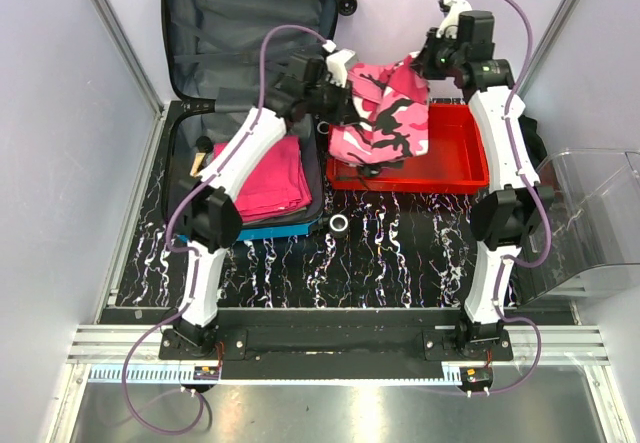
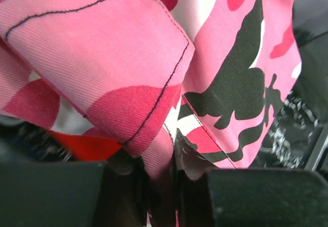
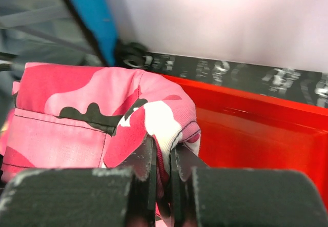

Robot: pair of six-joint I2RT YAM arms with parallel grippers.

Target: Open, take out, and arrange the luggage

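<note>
The luggage, a bright blue suitcase, lies open at the back left with its grey-lined lid upright. A folded magenta cloth lies in its lower half. Both grippers hold a pink camouflage garment stretched above the red tray. My left gripper is shut on the garment's left edge, seen close in the left wrist view with the fabric filling it. My right gripper is shut on the right corner; the right wrist view shows the fabric pinched between the fingers.
The red tray lies under the garment, right of the suitcase's blue edge. A clear plastic bin stands at the far right. A small black wheel of the suitcase sticks out over the marbled table before the tray. Walls close in left and behind.
</note>
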